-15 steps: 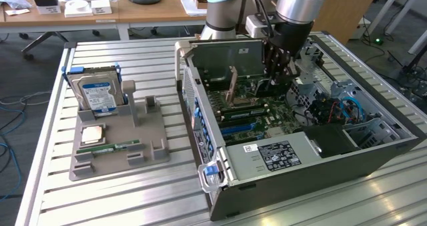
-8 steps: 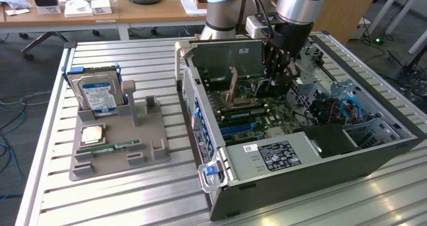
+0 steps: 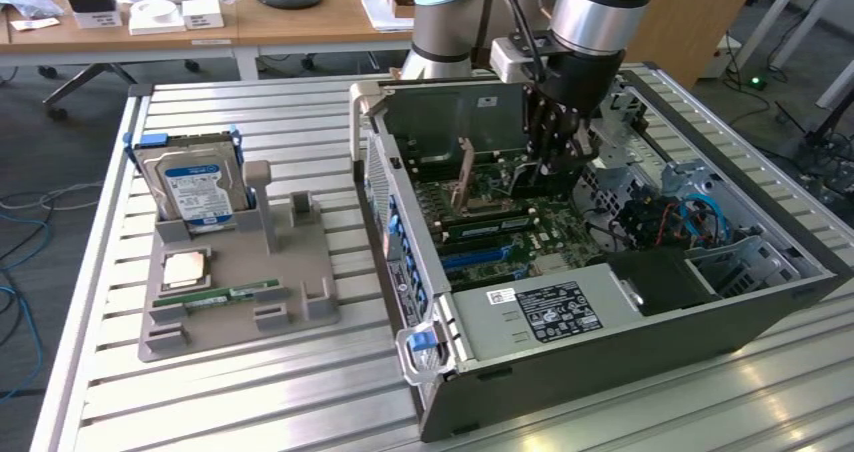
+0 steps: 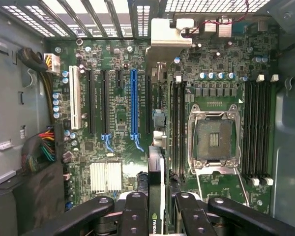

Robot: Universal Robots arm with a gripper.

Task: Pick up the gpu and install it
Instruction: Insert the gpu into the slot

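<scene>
My gripper (image 4: 156, 209) is shut on the gpu (image 4: 156, 169). The card is seen edge-on in the wrist view, a thin black and green card with a logo on its edge, clamped between the two black fingers (image 4: 135, 211). In the exterior view the gripper (image 3: 550, 157) reaches down into the open computer case (image 3: 601, 312), and the gpu (image 3: 545, 179) hangs just above the motherboard (image 3: 501, 227). Seen from the wrist, the card's edge lies between the long blue slot (image 4: 133, 103) and the black memory slots (image 4: 177, 128).
A white slot (image 4: 74, 98), black slots and the open processor socket (image 4: 214, 137) sit on the board, with cable bundles (image 4: 42, 147) at one side. Outside the case a grey fixture (image 3: 240, 292) holds a hard drive (image 3: 196, 187), a processor (image 3: 183, 267) and a memory stick (image 3: 218, 294).
</scene>
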